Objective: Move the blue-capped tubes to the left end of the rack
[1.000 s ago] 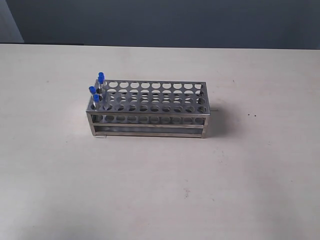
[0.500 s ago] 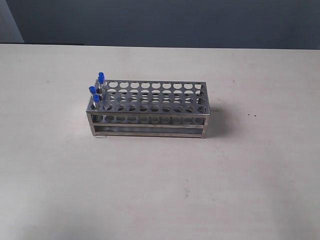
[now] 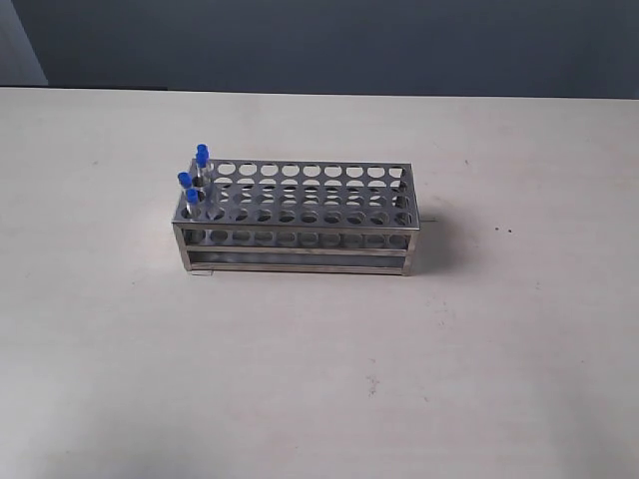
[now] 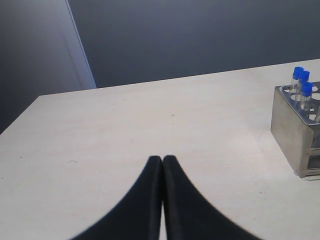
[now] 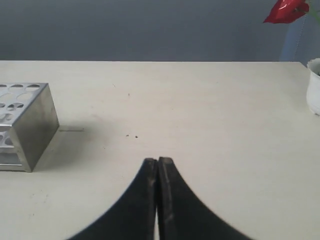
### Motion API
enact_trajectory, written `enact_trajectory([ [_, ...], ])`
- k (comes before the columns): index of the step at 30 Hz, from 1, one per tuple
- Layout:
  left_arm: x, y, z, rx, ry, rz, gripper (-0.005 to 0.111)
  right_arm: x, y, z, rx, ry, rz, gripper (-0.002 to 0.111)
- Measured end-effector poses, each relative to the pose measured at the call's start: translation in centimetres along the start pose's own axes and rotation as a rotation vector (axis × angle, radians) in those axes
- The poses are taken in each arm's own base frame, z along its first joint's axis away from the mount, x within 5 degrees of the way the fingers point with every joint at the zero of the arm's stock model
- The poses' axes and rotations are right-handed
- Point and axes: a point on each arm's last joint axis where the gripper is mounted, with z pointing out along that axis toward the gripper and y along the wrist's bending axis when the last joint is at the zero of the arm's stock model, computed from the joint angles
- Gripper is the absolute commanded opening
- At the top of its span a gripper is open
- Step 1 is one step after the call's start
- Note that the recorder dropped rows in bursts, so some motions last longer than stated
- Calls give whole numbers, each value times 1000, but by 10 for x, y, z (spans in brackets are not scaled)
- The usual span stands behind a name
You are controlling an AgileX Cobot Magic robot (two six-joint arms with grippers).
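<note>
On the table (image 3: 319, 379), near its middle, stands one steel rack (image 3: 300, 249), long side toward the exterior camera, its top plate perforated in four rows of round holes. Tubes (image 3: 192, 198) counted in that view: four, each with a blue cap, all upright or nearly so and clustered at the rack's left end. Two caps sit close together at the back corner, one lies further forward and one is nearest the front edge. Which hole each tube occupies cannot be settled from this angle. The left wrist view confirms the grouping at that end wall but separates only three caps; the fourth cannot be made out there.

Grippers counted: two, each seen only by its own wrist camera. The left gripper (image 4: 162, 160) has its black fingers pressed together with nothing between them; it hangs over bare table, well apart from the rack at the edge of that view. The right gripper (image 5: 157, 161) is in the same condition — fingers together, nothing between them — and is well apart from the rack's other end.

Other items, right wrist view only: one red flower (image 5: 287, 10) and one white pot (image 5: 315, 85) at the far edge of the table.

Comparison with the exterior view of a second ago — no difference found. Rack, tubes and table marks sit exactly as before, and no arm has entered that view.
</note>
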Motion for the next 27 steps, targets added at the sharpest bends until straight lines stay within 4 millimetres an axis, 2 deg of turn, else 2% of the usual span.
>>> enact_trajectory([
  [27, 0, 0, 0, 0, 0, 0, 0, 1, 0, 0, -4, 10, -2, -1],
])
